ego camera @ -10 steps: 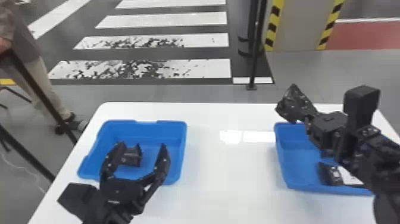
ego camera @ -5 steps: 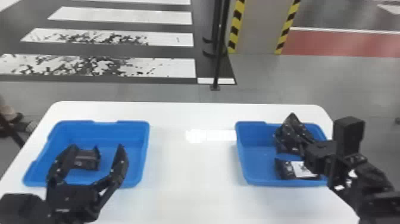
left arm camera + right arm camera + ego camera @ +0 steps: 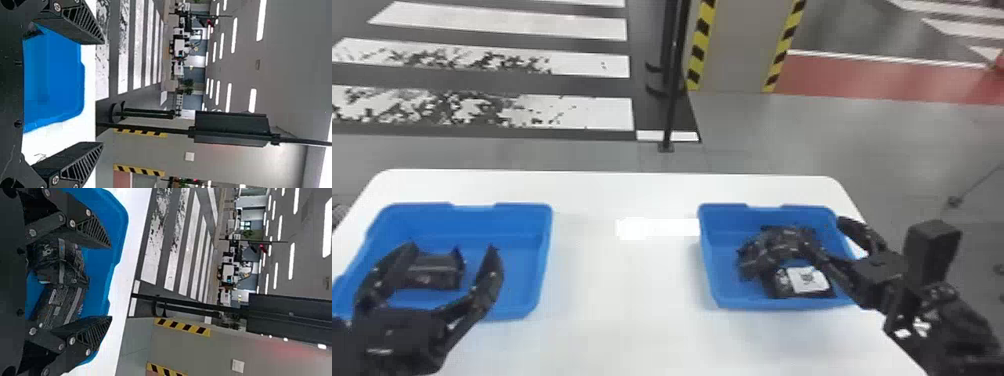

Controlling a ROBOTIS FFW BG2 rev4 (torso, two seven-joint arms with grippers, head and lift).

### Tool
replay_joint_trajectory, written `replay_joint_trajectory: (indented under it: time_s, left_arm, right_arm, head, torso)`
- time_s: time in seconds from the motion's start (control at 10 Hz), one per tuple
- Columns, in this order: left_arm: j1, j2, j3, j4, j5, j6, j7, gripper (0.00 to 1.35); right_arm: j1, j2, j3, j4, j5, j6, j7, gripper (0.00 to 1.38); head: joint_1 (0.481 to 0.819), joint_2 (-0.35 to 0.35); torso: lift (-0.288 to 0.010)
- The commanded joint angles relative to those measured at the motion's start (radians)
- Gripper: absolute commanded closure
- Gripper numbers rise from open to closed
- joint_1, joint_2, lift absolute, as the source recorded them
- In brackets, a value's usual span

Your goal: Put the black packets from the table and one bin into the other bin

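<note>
In the head view my left gripper (image 3: 452, 249) stands open at the near side of the left blue bin (image 3: 544, 260), in which a black packet (image 3: 435, 272) lies. My right gripper (image 3: 826, 231) is open at the right side of the right blue bin (image 3: 708, 270). That bin holds a crumpled black packet (image 3: 772, 247) and a black packet with a white label (image 3: 807, 280). The right wrist view has the open right gripper (image 3: 110, 282), with black packets (image 3: 58, 301) in the bin behind its fingers. Part of a blue bin (image 3: 55, 78) appears beyond the open left gripper (image 3: 103, 93).
The white table (image 3: 627, 280) lies between the two bins. Beyond its far edge a black pole (image 3: 673, 95) stands on the floor, near a panel with yellow and black stripes (image 3: 701, 47).
A crumpled packet held by my right gripper has come down into the right bin, and that gripper has let go and opened. The head view has swung toward the right.
</note>
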Motion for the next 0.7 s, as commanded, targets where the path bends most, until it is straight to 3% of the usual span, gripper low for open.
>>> replay_joint_trajectory:
  time_s: [0.0,0.2,0.3,0.4,0.6]
  left_arm:
    - [-0.049,-0.014,0.08,0.0,-0.046,0.14,-0.052,0.12]
    - [-0.182,-0.009,0.176,0.0,-0.213,0.413,-0.172,0.13]
    - [-0.248,0.012,0.19,0.0,-0.325,0.528,-0.211,0.16]
    - [-0.312,0.046,0.194,0.034,-0.405,0.577,-0.265,0.24]
    - [-0.408,0.129,0.162,0.14,-0.498,0.575,-0.379,0.44]
  right_arm:
    - [0.062,0.032,-0.025,-0.037,-0.006,-0.064,-0.002,0.2]
    - [0.111,0.048,-0.023,-0.079,-0.028,-0.081,-0.002,0.2]
    - [0.124,0.048,-0.015,-0.091,-0.048,-0.086,0.003,0.2]
    - [0.131,0.048,-0.009,-0.096,-0.072,-0.088,0.015,0.2]
    - [0.143,0.047,0.011,-0.103,-0.12,-0.088,0.028,0.2]
  head:
    - [0.695,-0.148]
    - [0.695,-0.106]
    - [0.695,-0.066]
    - [0.695,-0.042]
    - [0.695,0.043]
  torso:
    - [-0.11]
    - [-0.11]
    - [-0.11]
    - [-0.11]
    - [-0.11]
